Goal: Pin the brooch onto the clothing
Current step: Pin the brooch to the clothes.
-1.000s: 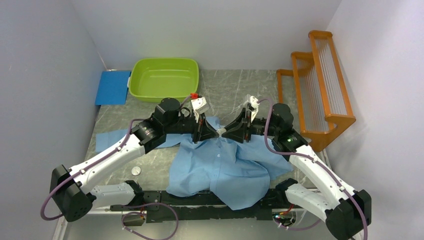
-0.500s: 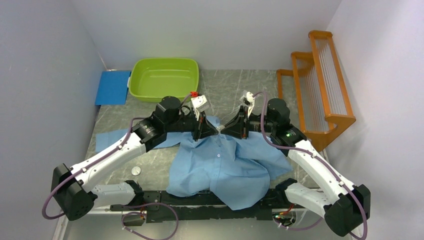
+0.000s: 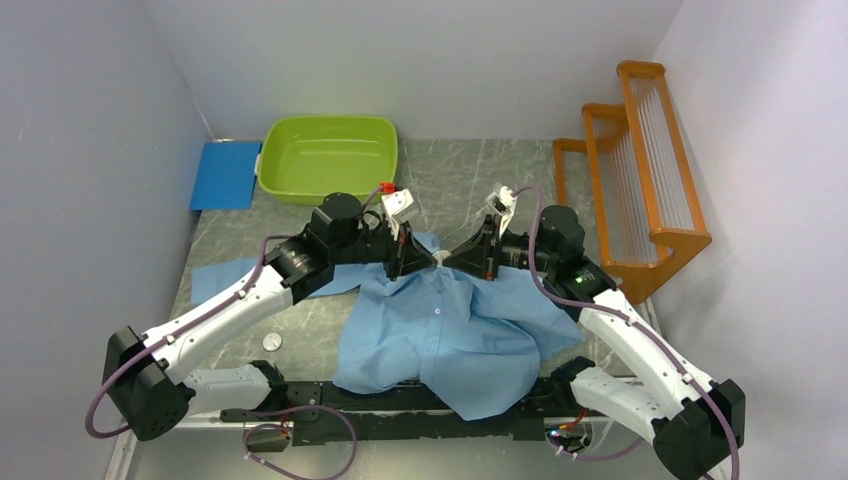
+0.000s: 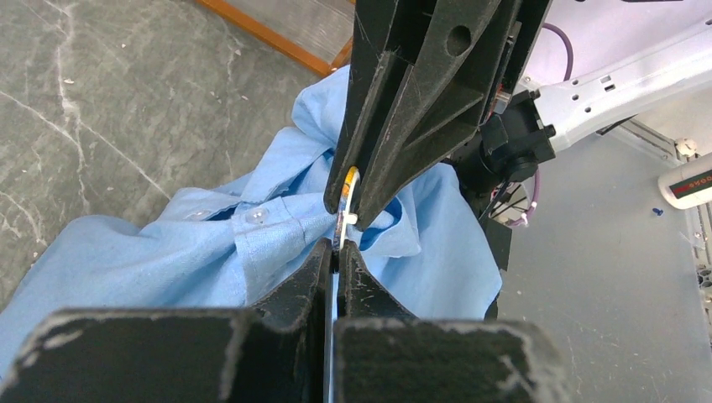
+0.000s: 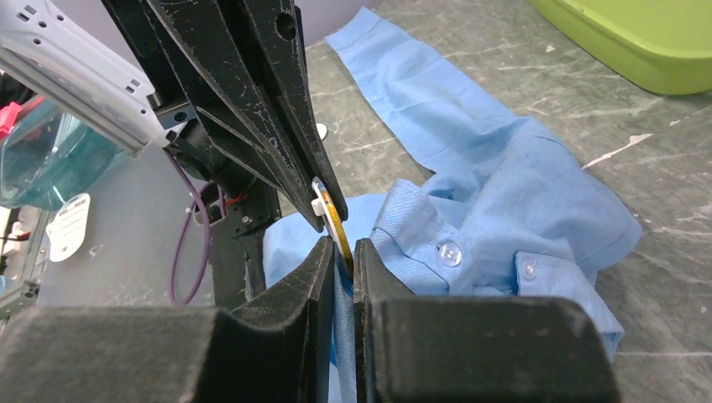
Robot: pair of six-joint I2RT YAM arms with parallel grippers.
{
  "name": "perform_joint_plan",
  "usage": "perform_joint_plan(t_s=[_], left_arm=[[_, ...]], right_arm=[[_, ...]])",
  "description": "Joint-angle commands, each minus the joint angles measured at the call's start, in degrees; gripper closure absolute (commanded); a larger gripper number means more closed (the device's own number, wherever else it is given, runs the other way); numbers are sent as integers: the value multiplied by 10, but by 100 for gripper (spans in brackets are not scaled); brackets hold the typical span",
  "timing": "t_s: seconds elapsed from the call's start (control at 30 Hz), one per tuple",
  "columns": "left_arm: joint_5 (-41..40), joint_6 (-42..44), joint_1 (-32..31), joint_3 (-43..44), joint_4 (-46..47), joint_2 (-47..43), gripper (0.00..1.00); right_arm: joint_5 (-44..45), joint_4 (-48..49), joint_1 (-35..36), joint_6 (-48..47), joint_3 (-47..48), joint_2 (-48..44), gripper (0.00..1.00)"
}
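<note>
I am watching the right jaws clenching the small yellow-and-white brooch (image 5: 331,210), tip to tip with the left jaws, which are pinching the same brooch. The shirt is lying rumpled on the grey bench (image 3: 450,185), one sleeve trailing left.

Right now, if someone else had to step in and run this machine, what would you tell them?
Left gripper: shut, apparently pinching the brooch at the collar of the shirt.
Right gripper: shut on the same brooch from the opposite side, tips almost meeting the left's.
The shirt lies crumpled on the table, collar end at the fingertips.
Done: brooch is at the cloth.
Left: the pictures do not show whether the pin is through; fasten it, then release.
</note>
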Motion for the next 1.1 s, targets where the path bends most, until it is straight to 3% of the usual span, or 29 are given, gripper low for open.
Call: perform_joint_plan(t_s=[0.0,0.33,0.6,0.8,1.07], left_arm=[[43,-18,-11,-5,39,-22,97],[37,-25,-12,-18,51,-20,97],[24,-22,-11,-25,50,-28,97],[20,-19,-12,-25,45,-34,97],[12,-4,-11,-17,25,-36,98]], right_arm=[[51,94,-4,15,-20,-16,100],[30,192,-4,52,-70,-51,100],[42,209,-5,69,-82,-64,99],[46,216,-5,78,-83,-68,68],[48,201,-5,67,-80,-74,50]])
